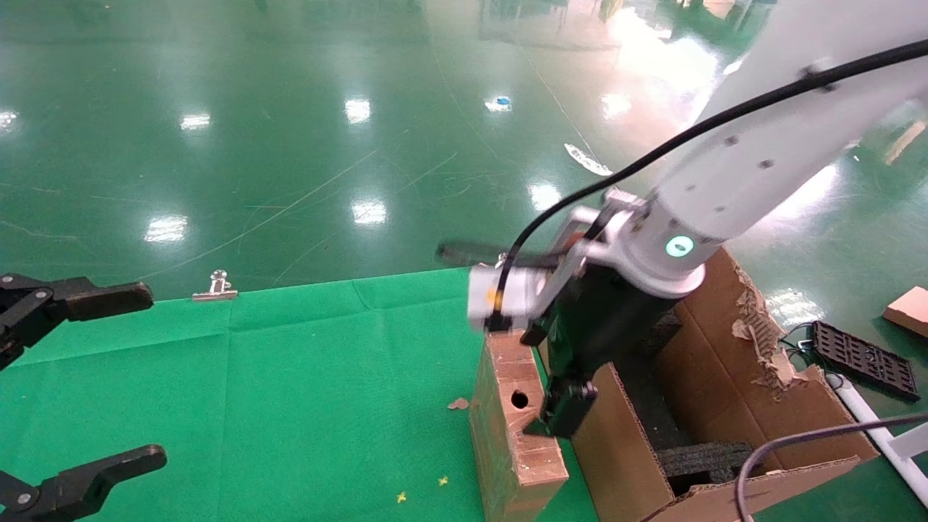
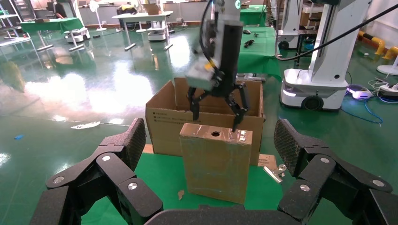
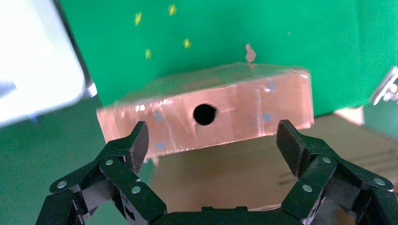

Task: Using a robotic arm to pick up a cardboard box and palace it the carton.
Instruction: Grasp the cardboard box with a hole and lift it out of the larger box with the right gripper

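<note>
So we're seeing the left gripper (image 1: 80, 377) parked off at the left edge of the green cloth (image 1: 290, 377), fingers spread wide and holding nothing. Moving right, the cardboard box (image 1: 516, 417) is standing upright on the cloth, hole facing up, pressed right against the carton (image 1: 725, 377). The robotic arm (image 1: 754, 159) is hovering its right gripper (image 2: 217, 110) just above the box top, fingers wide open and lined up along its long side. We're guessing it's mid-approach: next it needs to drop lower, close on the box, then lift it over the carton wall.
</note>
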